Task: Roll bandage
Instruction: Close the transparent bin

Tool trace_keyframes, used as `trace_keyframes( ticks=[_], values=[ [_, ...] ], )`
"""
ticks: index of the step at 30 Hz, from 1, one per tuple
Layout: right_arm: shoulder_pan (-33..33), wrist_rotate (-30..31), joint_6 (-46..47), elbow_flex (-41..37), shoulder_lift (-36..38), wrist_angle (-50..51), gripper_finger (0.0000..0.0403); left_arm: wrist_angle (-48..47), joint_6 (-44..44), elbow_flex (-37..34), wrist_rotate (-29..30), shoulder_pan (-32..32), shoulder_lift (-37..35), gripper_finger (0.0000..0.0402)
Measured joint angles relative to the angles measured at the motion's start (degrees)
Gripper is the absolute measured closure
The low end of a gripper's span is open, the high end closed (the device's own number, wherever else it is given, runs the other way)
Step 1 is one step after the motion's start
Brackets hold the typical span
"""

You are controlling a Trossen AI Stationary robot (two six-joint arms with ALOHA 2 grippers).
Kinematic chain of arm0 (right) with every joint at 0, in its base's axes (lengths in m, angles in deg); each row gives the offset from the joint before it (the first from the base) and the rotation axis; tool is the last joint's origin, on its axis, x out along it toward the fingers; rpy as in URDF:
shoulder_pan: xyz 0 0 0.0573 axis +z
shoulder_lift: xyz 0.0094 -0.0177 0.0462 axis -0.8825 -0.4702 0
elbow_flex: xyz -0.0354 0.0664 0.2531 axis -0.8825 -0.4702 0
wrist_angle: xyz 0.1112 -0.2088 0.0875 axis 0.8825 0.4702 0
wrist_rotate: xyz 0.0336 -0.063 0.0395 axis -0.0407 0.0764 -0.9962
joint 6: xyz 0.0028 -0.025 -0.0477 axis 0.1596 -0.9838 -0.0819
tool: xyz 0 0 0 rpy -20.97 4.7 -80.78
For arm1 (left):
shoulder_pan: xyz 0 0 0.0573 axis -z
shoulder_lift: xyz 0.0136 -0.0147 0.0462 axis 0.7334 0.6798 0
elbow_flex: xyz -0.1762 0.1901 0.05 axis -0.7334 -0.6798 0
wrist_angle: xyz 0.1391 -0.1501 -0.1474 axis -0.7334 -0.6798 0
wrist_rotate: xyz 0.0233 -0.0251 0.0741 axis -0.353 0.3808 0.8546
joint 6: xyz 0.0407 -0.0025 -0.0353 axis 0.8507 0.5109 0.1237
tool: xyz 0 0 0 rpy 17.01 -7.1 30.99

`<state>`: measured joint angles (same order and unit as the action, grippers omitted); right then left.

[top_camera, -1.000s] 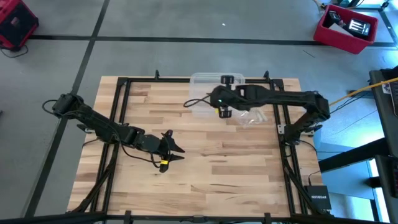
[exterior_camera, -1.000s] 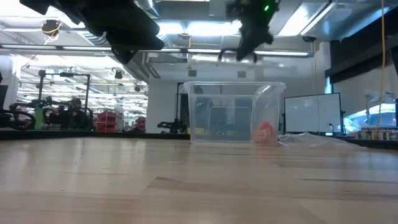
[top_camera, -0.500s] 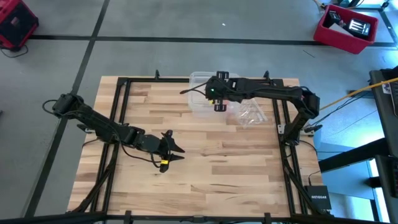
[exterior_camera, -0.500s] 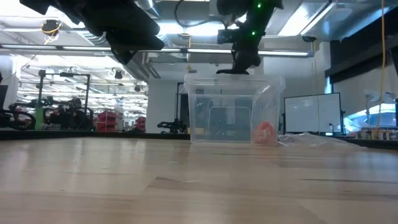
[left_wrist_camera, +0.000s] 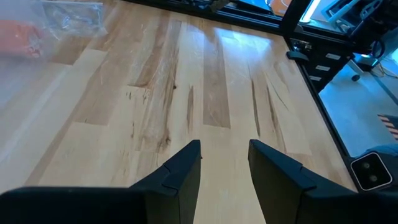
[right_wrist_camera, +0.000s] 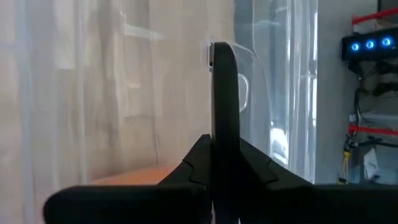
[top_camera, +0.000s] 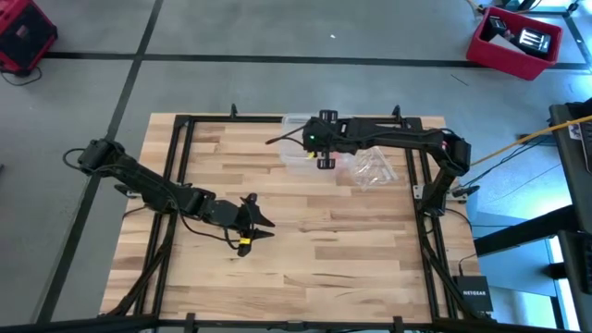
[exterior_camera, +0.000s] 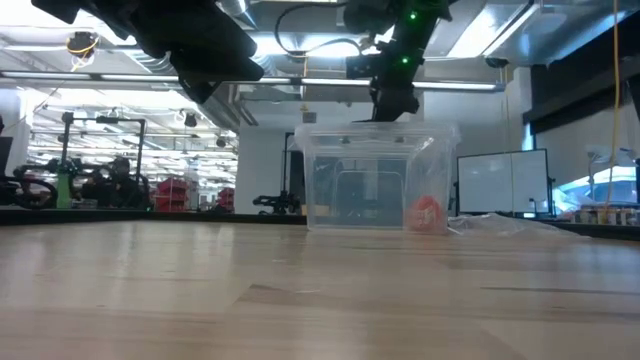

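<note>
The bandage (exterior_camera: 427, 213), a small orange roll, sits inside the clear plastic box (exterior_camera: 372, 180), below the right gripper (exterior_camera: 392, 105), whose jaws are pressed together at the box's rim. The left gripper (left_wrist_camera: 224, 163) hovers well apart, jaws parted, holding nothing.

"NETGEAR" is printed on the black box (top_camera: 473, 297) beside the table.

Bandage (exterior_camera: 427, 213) (orange blur) behind clear box wall (exterior_camera: 375, 180)
</note>
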<state>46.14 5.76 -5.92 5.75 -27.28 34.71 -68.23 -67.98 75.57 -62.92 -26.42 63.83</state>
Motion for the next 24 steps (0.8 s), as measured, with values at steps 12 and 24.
trace_keyframes(
  ticks=[12,24],
  values=[
    [0.02,0.3,6.18,-0.02,0.0,-0.06,0.0342,0.03,1.25,0.0,0.05,0.0,-0.01,0.0274],
    [0.04,0.89,10.26,6.67,0.16,9.67,0.0253,0.05,1.11,0.0,1.11,0.0,-0.01,0.0274]
  ],
)
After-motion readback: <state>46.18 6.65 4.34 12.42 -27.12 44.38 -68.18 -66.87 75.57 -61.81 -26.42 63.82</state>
